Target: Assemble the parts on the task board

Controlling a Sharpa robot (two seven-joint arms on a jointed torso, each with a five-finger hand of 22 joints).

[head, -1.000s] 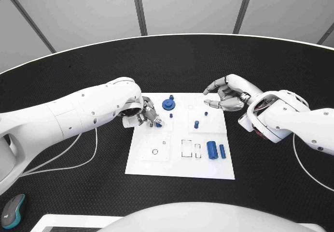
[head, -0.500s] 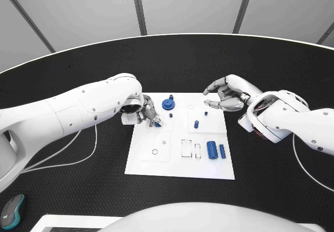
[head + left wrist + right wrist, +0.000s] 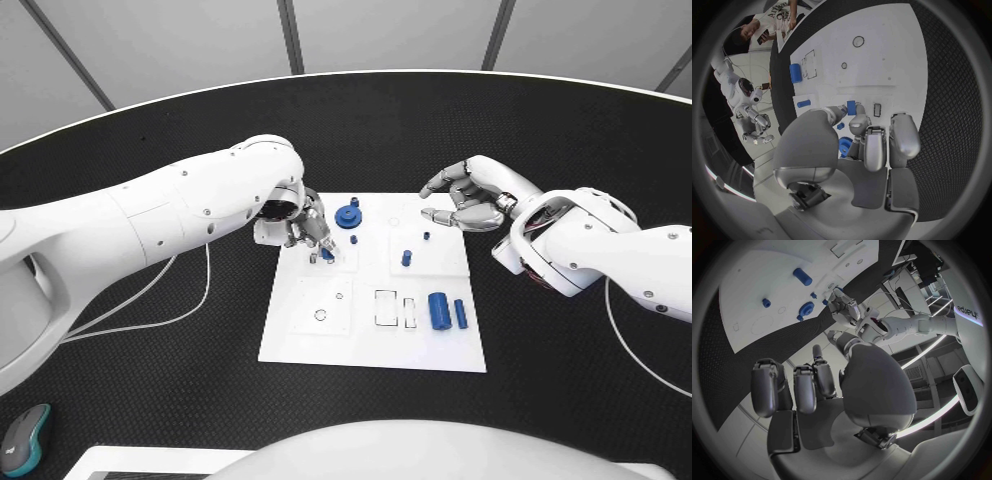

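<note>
We're seeing the left hand [image 3: 303, 229] sitting over the far-left part of the task board [image 3: 368, 340], w/ a small blue part [image 3: 327, 255] pinched at its fingertips [image 3: 851, 107]; the left wrist view is showing that same blue piece btwn thumb and fingers, just above the board. Vs 1 s ago, the left arm's elbow has swung up and toward the board, while the hand itself has barely shifted and keeps its hold. The right hand [image 3: 469, 195] is hovering at the board's far-right corner, fingers curled in, nothing in them, unchanged. On the board, the round blue knob [image 3: 348, 214] is standing just beside the left hand, two blue pegs [image 3: 407, 257] mid-board, and two blue cylinders [image 3: 447, 311] are lying nearer the robot, on the right side.
</note>
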